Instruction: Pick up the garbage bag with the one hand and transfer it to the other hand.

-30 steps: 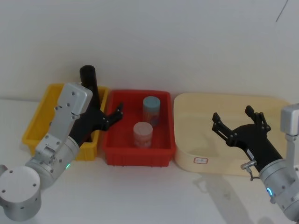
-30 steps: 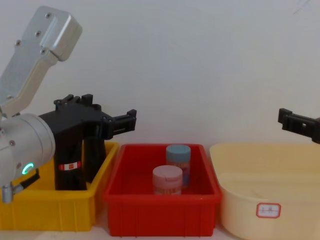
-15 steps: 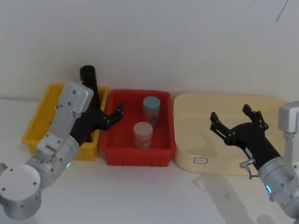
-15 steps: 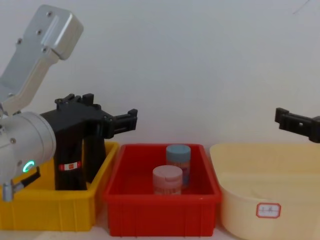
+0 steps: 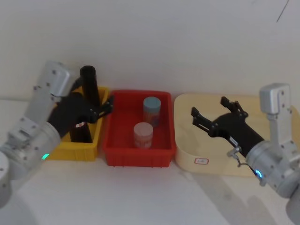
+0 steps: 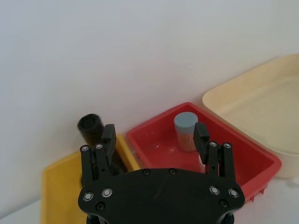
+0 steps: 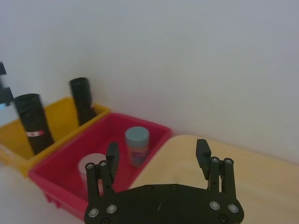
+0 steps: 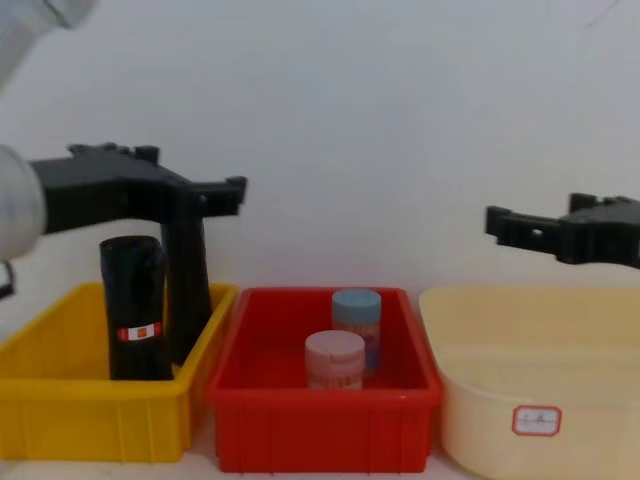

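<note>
The garbage bag (image 8: 135, 310), a short thick black roll with a red-and-white label band, stands upright in the yellow bin (image 8: 90, 412); it also shows in the head view (image 5: 81, 132) and the right wrist view (image 7: 31, 122). My left gripper (image 8: 226, 195) (image 5: 101, 109) (image 6: 154, 135), on the green-lit arm, hangs open above the bin's right side, higher than the bag and apart from it. My right gripper (image 5: 209, 107) (image 8: 532, 216) (image 7: 157, 151), on the blue-lit arm, is open and empty above the cream tray (image 5: 187, 159), pointing toward the bins.
A taller plain black roll (image 8: 186, 285) leans at the yellow bin's back right. The red bin (image 8: 320, 425) in the middle holds a blue-lidded jar (image 8: 357, 315) and a pink jar (image 8: 335, 360). A white wall stands close behind.
My left arm has swung back and up to the left, uncovering the garbage bag. My right gripper has risen and moved left over the cream tray, toward the red bin.
</note>
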